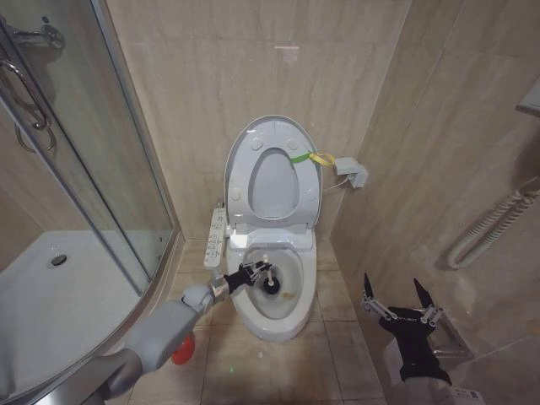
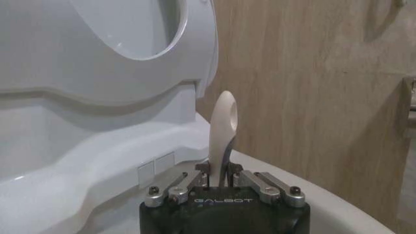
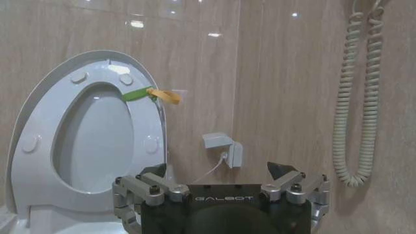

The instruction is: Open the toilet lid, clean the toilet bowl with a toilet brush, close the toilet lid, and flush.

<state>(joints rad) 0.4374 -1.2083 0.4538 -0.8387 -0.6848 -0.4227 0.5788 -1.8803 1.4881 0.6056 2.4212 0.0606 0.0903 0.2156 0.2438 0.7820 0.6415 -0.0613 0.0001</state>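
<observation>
The toilet lid (image 1: 272,186) stands upright against the wall with the ring seat raised in front of it; a yellow-green strap (image 1: 314,157) hangs at its edge. My left gripper (image 1: 257,274) reaches over the toilet bowl (image 1: 291,310) and is shut on the toilet brush, whose dark head (image 1: 272,284) is down inside the basin. In the left wrist view the white handle (image 2: 221,131) rises from between the shut fingers of the left gripper (image 2: 219,176). My right gripper (image 1: 396,295) hangs open to the right of the toilet. The right wrist view shows the right gripper (image 3: 217,171) facing the wall right of the lid.
A red holder cup (image 1: 183,349) sits on the floor left of the toilet, partly behind my left arm. The long button panel (image 1: 216,238) juts from the toilet's left side. A glass shower enclosure (image 1: 84,169) fills the left; a coiled hose (image 1: 489,228) hangs on the right wall.
</observation>
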